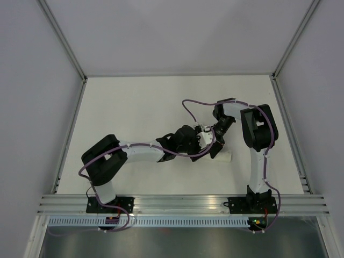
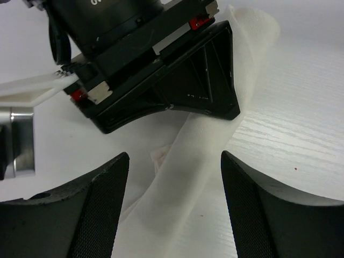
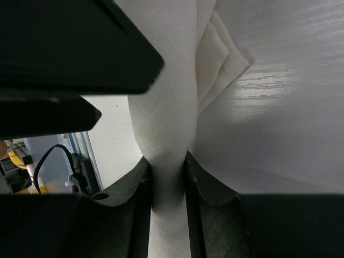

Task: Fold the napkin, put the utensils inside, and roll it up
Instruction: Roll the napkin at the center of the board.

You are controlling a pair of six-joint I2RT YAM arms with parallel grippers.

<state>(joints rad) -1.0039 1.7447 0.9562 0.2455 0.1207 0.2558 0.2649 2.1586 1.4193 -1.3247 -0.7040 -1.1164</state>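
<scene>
The napkin (image 2: 193, 177) is a rolled white tube lying on the table. In the top view only its end (image 1: 224, 157) shows, below the two wrists. My right gripper (image 3: 168, 177) is shut on the roll and pinches it flat between its pads. My left gripper (image 2: 174, 157) is open, with its jaws standing apart on either side of the roll and not touching it. The two grippers meet close together over the roll in the top view, left gripper (image 1: 200, 144) and right gripper (image 1: 216, 144). The utensils are hidden.
The right gripper's black body (image 2: 177, 80) sits just ahead of my left fingers. A left finger (image 3: 70, 48) fills the upper left of the right wrist view. Purple cables (image 1: 188, 105) loop over the arms. Metal rails (image 1: 183, 204) edge the white table (image 1: 134, 107).
</scene>
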